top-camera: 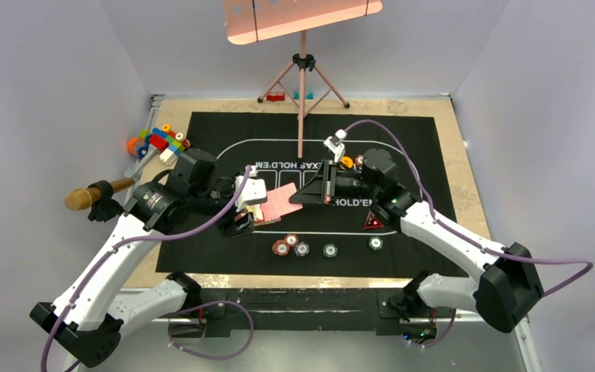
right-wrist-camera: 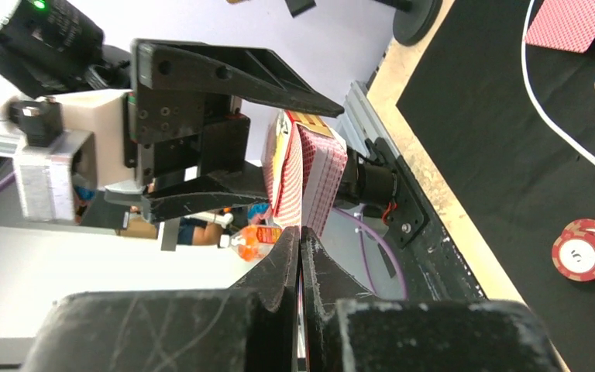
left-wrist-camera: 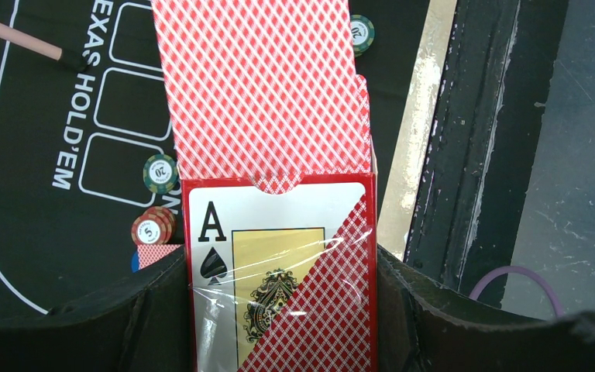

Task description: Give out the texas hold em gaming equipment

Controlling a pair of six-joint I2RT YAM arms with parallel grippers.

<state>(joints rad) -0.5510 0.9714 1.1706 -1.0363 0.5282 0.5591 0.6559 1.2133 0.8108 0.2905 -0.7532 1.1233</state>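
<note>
While the left fingers [left-wrist-camera: 434, 318] clamp the ace-printed card box [left-wrist-camera: 279, 271] at mid-frame, red-patterned playing cards [left-wrist-camera: 263, 85] stick out, their end pinched by the right fingers [right-wrist-camera: 275, 271], both arms reaching inward.

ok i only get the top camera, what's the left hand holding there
observer: A red cardboard card box with an ace of spades printed on its face, clamped between the fingers of the left hand.
operator: is the box open
observer: Yes. Red diamond-backed playing cards stick out past its open end.
operator: and has the right hand got hold of them
observer: The right hand is shut on the edge of those cards. I can't tell how many it has pinched.
</note>
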